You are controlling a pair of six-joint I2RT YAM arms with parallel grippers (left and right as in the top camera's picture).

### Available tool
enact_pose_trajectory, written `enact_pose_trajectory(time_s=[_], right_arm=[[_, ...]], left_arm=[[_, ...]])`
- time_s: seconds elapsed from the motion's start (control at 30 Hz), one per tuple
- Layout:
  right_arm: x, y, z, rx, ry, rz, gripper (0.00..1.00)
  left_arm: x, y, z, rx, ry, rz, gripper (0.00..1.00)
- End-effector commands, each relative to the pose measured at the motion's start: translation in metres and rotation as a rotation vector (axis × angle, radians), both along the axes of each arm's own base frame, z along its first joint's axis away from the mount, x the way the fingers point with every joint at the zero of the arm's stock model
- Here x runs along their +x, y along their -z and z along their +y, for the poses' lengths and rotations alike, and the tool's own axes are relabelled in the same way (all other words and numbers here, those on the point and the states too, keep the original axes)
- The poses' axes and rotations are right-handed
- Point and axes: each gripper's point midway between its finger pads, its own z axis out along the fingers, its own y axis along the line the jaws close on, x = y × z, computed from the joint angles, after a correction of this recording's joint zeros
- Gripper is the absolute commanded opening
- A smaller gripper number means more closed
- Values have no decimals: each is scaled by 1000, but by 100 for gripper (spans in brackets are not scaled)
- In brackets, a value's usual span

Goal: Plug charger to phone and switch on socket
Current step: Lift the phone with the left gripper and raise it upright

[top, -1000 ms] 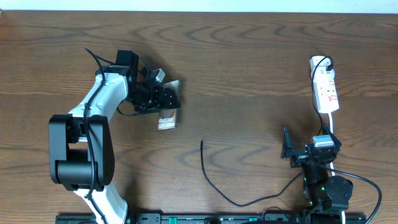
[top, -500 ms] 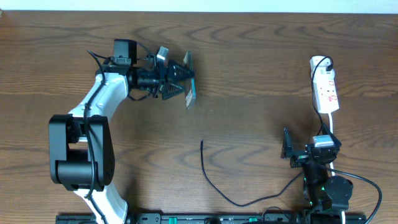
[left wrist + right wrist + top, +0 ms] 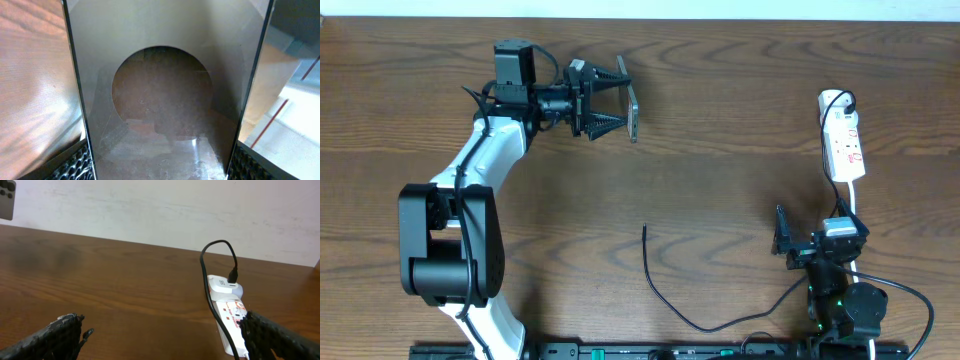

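Observation:
My left gripper [image 3: 617, 103] is shut on the phone [image 3: 633, 112] and holds it off the table at the far left, turned edge-on to the overhead camera. In the left wrist view the phone's glossy brownish-grey face [image 3: 165, 100] fills the frame between the fingers of my left gripper [image 3: 162, 169]. The charger [image 3: 665, 297] lies loose on the table, and its plug tip [image 3: 644, 229] points to the far side at the table's middle. The white socket [image 3: 843, 140] lies at the far right and also shows in the right wrist view [image 3: 227, 311]. My right gripper [image 3: 810, 238], seen in its own view [image 3: 165, 340], is open and empty just short of the socket.
A black plug [image 3: 233, 275] with its black cable sits in the far end of the socket. The socket's white cord [image 3: 856, 200] runs toward the right arm's base. A pale wall [image 3: 160, 210] stands behind the table's far edge.
My left gripper has raised the phone higher above the table, carried it to the right and farther back, and turned it from lying flat to edge-on. The right arm and cable have not moved.

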Motion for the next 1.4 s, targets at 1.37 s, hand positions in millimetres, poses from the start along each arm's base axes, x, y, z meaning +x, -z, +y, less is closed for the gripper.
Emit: enact_pose_trajectory(time_s=[1.37], right_arm=[[0,0,0,11,3,1,99]], left_arm=[[-4,-22,-1,-71,-3,223,7]])
